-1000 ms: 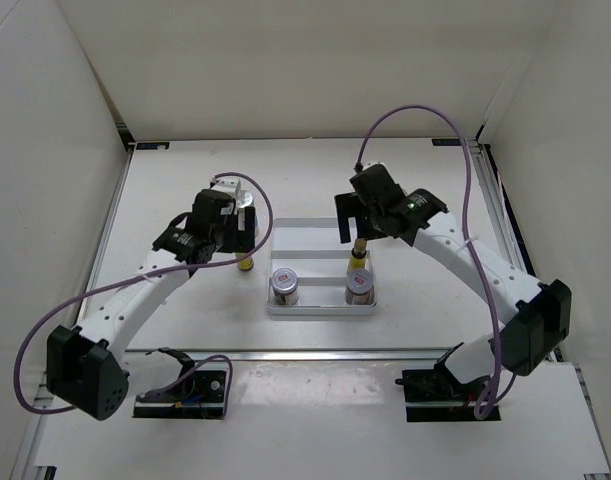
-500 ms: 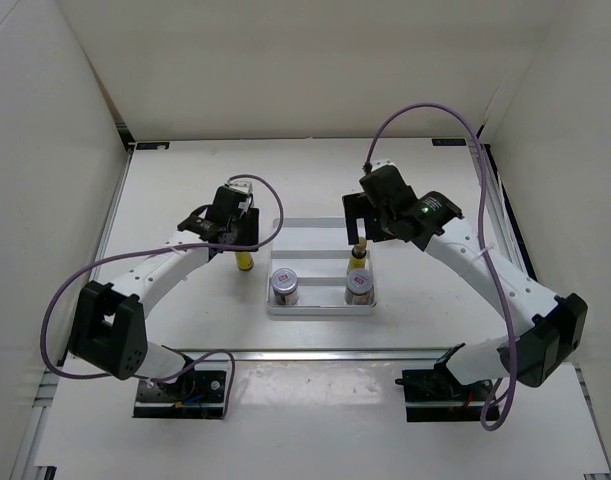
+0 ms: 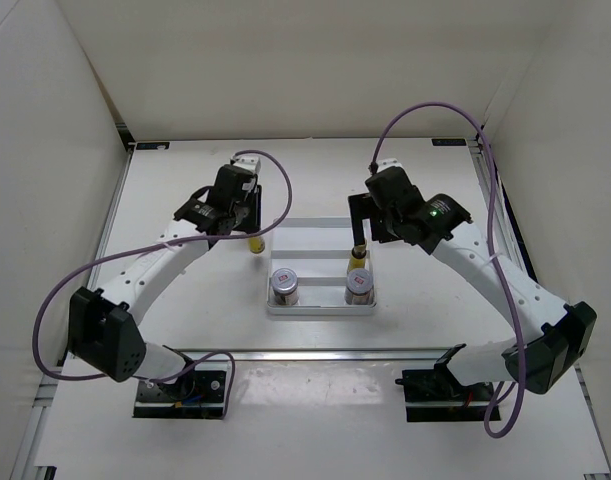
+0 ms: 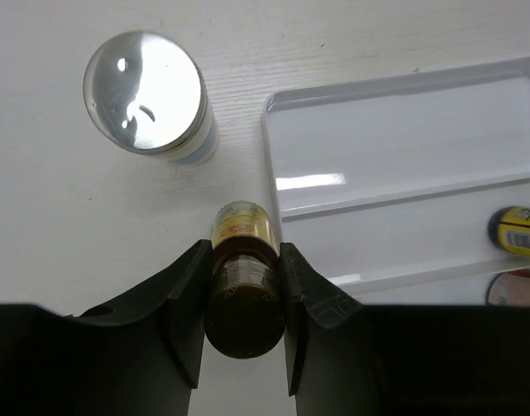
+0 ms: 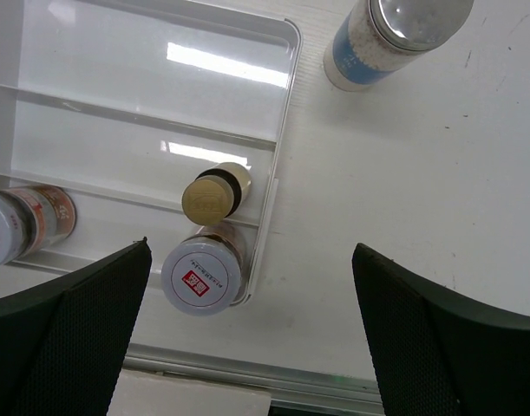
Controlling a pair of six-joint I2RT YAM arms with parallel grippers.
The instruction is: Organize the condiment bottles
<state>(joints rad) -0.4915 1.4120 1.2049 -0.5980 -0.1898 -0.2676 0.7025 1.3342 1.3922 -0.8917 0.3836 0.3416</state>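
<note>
inside tray (image 5: 160, 87), two jars (image 3: 284, 284) (image 3: 358, 287), one yellow bottle (image 5: 214, 196)

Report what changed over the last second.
The left gripper closed on the yellow bottle left of the tray and moved it slightly back and rightward. The right gripper shifted a little right, open throughout. The jars and the other yellow bottle in the tray stayed put.
</note>
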